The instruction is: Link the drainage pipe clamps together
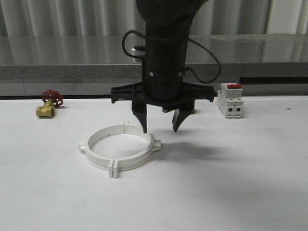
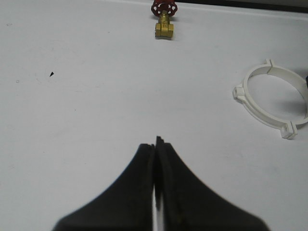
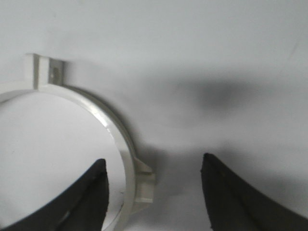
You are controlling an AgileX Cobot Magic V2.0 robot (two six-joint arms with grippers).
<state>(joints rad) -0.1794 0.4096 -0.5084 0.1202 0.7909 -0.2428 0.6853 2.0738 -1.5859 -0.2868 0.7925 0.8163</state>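
The two white pipe clamps [image 1: 119, 150] lie joined as one ring on the white table [image 1: 231, 183], and the right gripper [image 1: 160, 124] hangs over the ring's right rim with its jaws spread, one finger [image 3: 91, 192] inside the ring and the other outside, beside a side lug. The left gripper [image 2: 156, 144] is pressed together over bare table, well apart from the ring. A brass valve [image 1: 48, 105] and a white block [image 1: 230, 100] stand at the table's far edge, before a grey ledge [image 1: 57, 53]
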